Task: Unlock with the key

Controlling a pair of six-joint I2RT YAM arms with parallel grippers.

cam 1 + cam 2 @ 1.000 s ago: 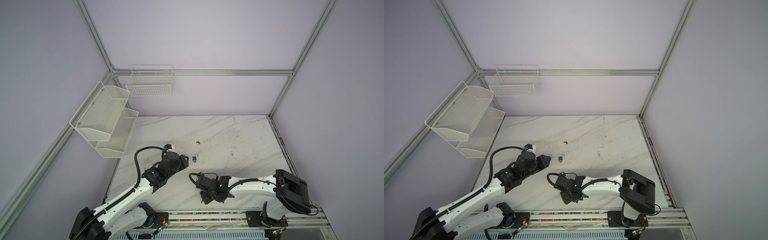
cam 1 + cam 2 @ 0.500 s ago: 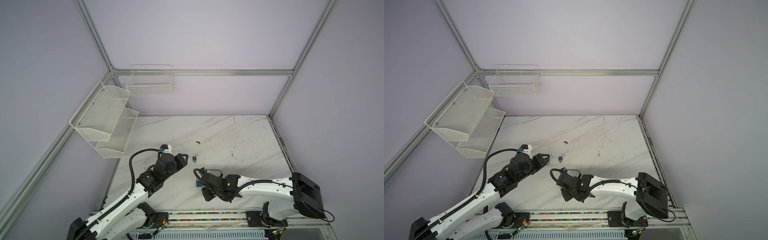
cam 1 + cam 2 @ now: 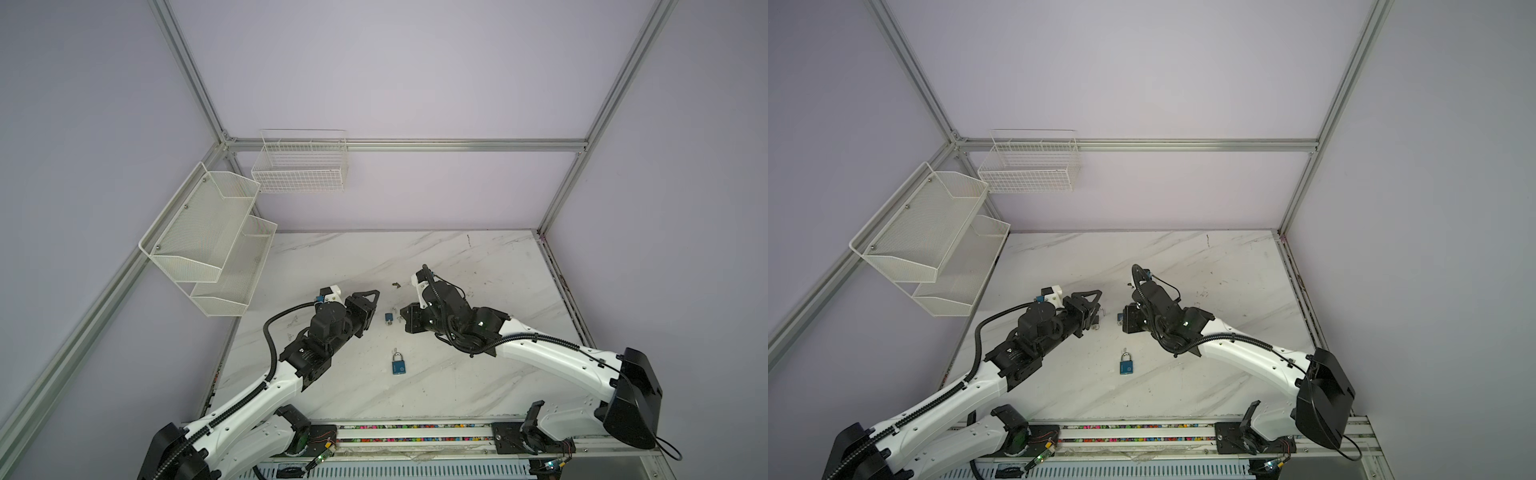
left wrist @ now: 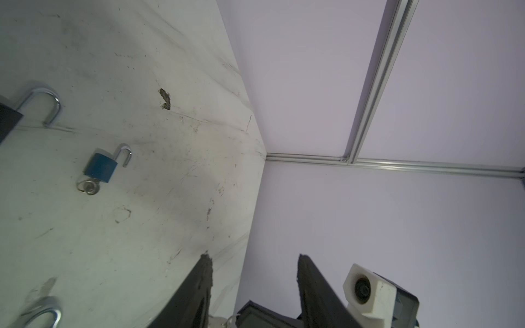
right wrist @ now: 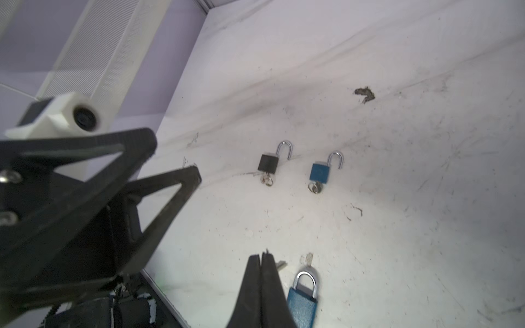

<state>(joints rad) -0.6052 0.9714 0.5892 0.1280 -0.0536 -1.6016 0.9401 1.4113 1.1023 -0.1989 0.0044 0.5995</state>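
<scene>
Item one: closed blue padlock (image 3: 397, 365), lying flat on the marble bench (image 3: 478, 270), midway between the two grippers and nearer the robot's side than either, shackle seated. Judged small, rigid and dense for its size. Its smooth sides make it apt to skid or spin if pushed at the keyhole, so it is best clamped across the flat faces of the body with the keyhole end left free. Item two: the key (image 5: 280, 264), apparently a thin silver sliver just beside the right gripper (image 5: 262, 257), whose jaws are pressed together. Whether it is pinched cannot be told. Judged light and slippery, best held by the bow. Left gripper (image 4: 252, 272): jaws apart, empty. Also present: open blue padlock (image 5: 320, 171) and black padlock (image 5: 268, 163), side by side, shackles sprung, keys inserted.
</scene>
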